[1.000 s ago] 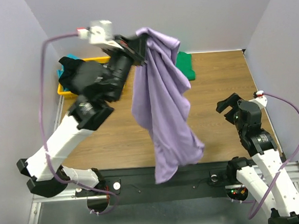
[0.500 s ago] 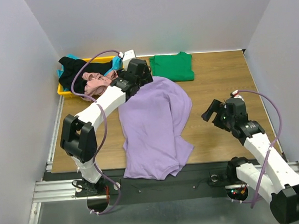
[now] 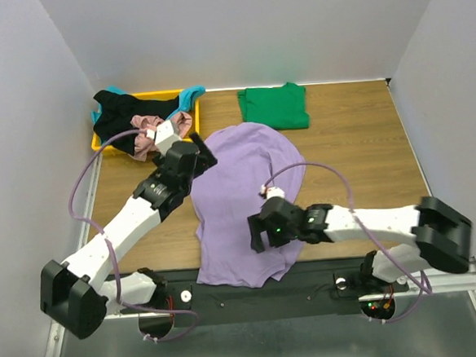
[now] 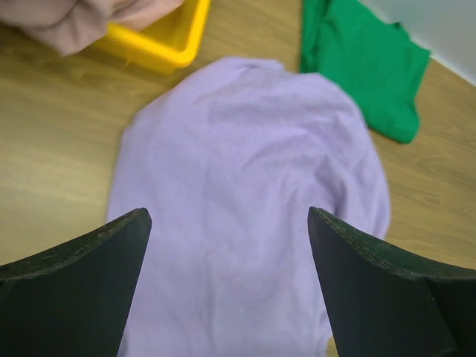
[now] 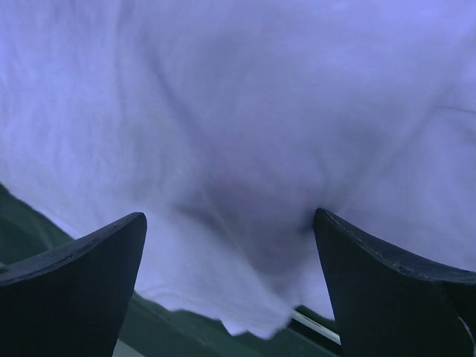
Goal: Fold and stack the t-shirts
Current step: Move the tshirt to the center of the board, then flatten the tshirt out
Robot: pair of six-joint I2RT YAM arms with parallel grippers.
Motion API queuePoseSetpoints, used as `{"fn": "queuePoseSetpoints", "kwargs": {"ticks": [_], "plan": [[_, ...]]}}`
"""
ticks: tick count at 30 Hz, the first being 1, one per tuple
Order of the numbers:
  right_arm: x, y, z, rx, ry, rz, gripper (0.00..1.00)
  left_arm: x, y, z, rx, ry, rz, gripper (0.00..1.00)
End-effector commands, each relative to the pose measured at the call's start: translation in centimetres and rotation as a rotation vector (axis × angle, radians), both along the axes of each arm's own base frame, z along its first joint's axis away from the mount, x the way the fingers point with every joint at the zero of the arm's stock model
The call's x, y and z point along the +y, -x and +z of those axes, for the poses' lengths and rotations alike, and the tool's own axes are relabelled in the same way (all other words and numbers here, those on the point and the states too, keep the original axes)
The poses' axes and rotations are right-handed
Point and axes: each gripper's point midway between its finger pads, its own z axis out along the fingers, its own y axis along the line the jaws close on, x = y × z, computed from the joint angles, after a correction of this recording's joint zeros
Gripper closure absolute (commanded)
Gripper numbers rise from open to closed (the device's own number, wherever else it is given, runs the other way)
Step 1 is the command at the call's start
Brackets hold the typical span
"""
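Note:
The lavender purple t-shirt [image 3: 243, 194] lies spread on the wooden table, its lower hem hanging over the near edge. My left gripper [image 3: 206, 154] hovers open above the shirt's upper left part, and in the left wrist view the purple t-shirt [image 4: 245, 186] shows between the wide-apart fingers with nothing held. My right gripper [image 3: 256, 236] is open just over the shirt's lower part. The right wrist view is filled by the purple cloth [image 5: 238, 134]. A folded green t-shirt [image 3: 274, 107] lies at the back. Black [image 3: 123, 111], pink [image 3: 149, 131] and teal [image 3: 190, 94] t-shirts are heaped in the tray.
A yellow plastic tray [image 3: 98, 143] stands at the back left corner, also seen as the yellow tray [image 4: 160, 44] in the left wrist view. A black rail [image 3: 311, 284] runs along the table's near edge. Grey walls close in three sides. Bare wood [image 3: 359, 154] lies to the right.
My left gripper opened and let go of the purple t-shirt, which dropped from hanging to lying flat. The left arm came down and toward the front. The right arm swung left over the shirt's lower part.

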Motion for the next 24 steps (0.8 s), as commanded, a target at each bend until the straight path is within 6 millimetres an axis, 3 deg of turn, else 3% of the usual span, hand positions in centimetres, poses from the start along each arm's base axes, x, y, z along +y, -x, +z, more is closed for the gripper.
{"fn": "queuePoseSetpoints", "kwargs": {"ticks": [1,3,6,7,9,13,15,16,18,19,21,22,24], "plan": [[3.3,-0.7,-1.1,-0.019,0.020,-0.062,0.00,2.7,1.8,-1.8,0.027,0.045,0.120,0.01],[2.9,-1.0,-2.3,-0.003,0.044,-0.125,0.00,3.3,2.7,-2.5,0.035,0.066,0.137,0.01],[0.6,-1.9,-3.8,0.004,0.095,-0.226,0.00,3.7,3.4,-2.8,0.037,0.072,0.133,0.02],[-1.6,-2.6,-5.0,0.034,0.126,-0.287,0.00,3.9,3.5,-2.9,0.038,0.070,0.143,0.02],[-3.9,-3.4,-5.5,0.075,0.122,-0.360,0.00,4.3,3.9,-3.3,0.046,0.069,0.156,0.02],[-12.6,-6.5,-7.2,0.113,0.205,-0.599,0.00,4.8,4.3,-3.8,0.050,0.065,0.168,0.02],[-15.9,-7.3,-7.6,0.119,0.253,-0.655,0.00,4.9,4.4,-4.0,0.054,0.067,0.173,0.02],[-18.5,-8.6,-7.4,0.125,0.270,-0.743,0.00,4.8,4.4,-4.0,0.054,0.074,0.171,0.01],[-21.1,-10.8,-6.6,0.090,0.316,-0.768,0.00,4.5,4.5,-4.4,0.066,0.077,0.154,0.02],[-23.4,-13.7,-5.4,0.056,0.337,-0.840,0.00,4.3,4.5,-4.4,0.065,0.078,0.144,0.02],[-25.7,-16.0,-4.6,0.043,0.382,-0.870,0.00,4.1,4.5,-4.8,0.076,0.077,0.134,0.02],[-27.0,-18.9,-3.5,0.027,0.364,-0.918,0.00,3.8,4.5,-4.9,0.081,0.077,0.116,0.02],[-28.9,-21.6,-2.8,0.001,0.406,-0.922,0.00,3.7,4.5,-5.2,0.090,0.073,0.112,0.02]]}}
